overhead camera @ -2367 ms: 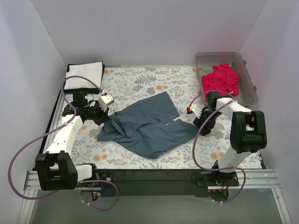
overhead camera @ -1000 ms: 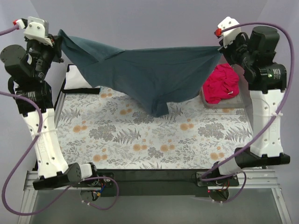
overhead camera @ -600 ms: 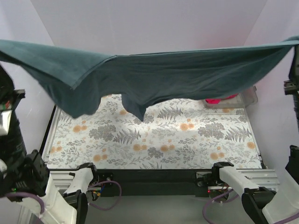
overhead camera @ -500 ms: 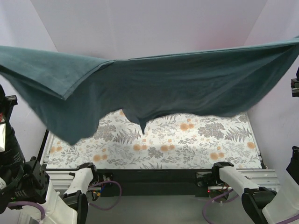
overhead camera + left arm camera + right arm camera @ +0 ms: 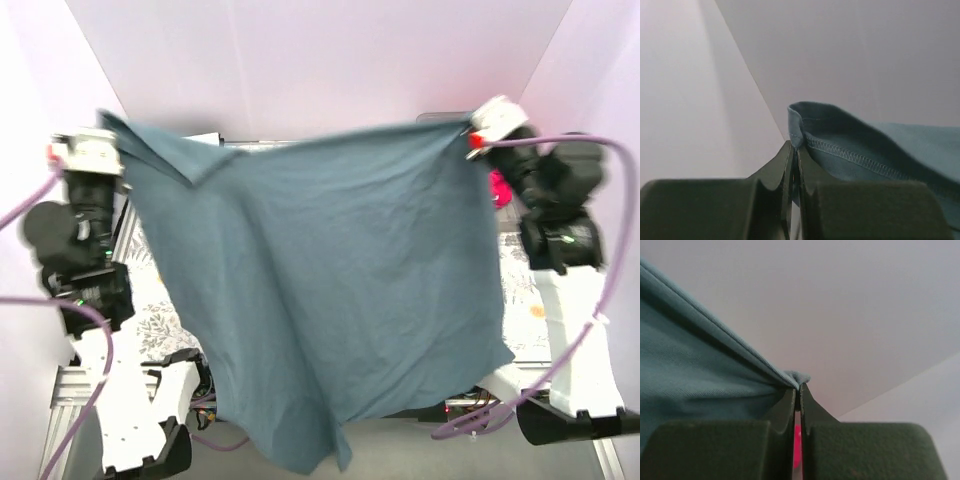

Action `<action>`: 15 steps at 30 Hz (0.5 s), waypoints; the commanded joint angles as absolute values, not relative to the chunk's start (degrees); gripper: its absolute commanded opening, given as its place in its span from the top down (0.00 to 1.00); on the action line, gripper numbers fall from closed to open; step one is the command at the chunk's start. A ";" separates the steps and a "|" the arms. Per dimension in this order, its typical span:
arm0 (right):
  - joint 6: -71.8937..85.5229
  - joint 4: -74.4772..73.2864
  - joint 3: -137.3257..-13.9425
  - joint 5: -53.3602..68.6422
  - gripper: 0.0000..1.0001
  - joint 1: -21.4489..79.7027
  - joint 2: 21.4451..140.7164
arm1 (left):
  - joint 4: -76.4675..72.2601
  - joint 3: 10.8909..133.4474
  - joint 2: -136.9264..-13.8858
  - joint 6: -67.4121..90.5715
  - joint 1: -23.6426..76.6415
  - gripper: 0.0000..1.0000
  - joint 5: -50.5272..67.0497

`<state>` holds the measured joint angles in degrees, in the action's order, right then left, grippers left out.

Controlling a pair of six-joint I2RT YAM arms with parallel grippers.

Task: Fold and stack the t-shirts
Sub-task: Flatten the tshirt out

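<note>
Lowered from the high, taut stretch of half a second ago, the slate-blue t-shirt [image 5: 330,290] now hangs as a broad curtain between both arms, hiding most of the worktop [image 5: 152,318]. Its top corners are clamped, one in the left hand [image 5: 116,130], the other in the right hand [image 5: 470,136], each hand's fingers pressed together over the fabric. A sliver of the magenta-pink t-shirt [image 5: 497,187] shows just past the curtain's right edge.

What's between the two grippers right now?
The slate-blue t-shirt hangs spread from the left gripper to the right gripper, each pinching an upper corner; the top external view shows it.
</note>
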<state>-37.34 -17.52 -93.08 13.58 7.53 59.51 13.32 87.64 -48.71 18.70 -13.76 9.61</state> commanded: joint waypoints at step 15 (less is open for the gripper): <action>-50.02 2.11 -55.45 11.45 0.99 17.58 81.01 | 1.86 47.89 -63.17 17.84 -13.45 1.00 25.05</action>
